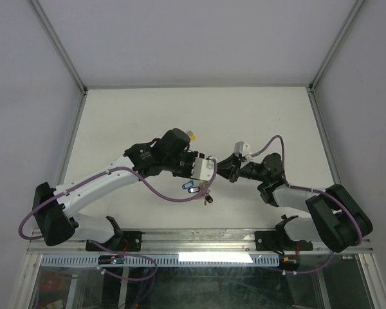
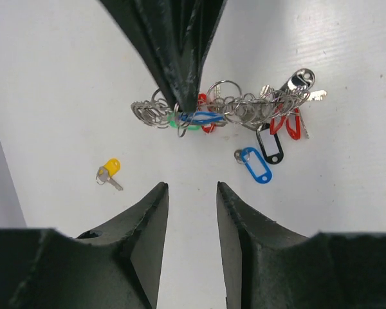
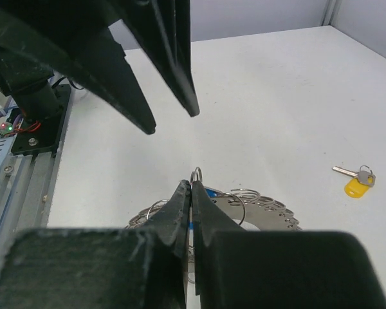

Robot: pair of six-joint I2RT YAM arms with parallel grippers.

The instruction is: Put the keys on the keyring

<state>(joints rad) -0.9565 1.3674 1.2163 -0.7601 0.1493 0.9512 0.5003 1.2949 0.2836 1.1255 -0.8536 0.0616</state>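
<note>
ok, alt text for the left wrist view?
The right gripper, reaching in from the top, is shut on the keyring, which runs across mid-frame, fringed with keys and red, blue and green tags. The left gripper stands open at the bottom edge, and a yellow-tagged key lies apart on the white table.

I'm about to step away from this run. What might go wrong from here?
The right gripper pinches the keyring by a thin wire loop at its very tip, so the ring may twist or slip out. The yellow key lies flat on the table, apart from the ring, and the open left gripper holds nothing. Such a small flat key may be hard to pick up cleanly.
</note>
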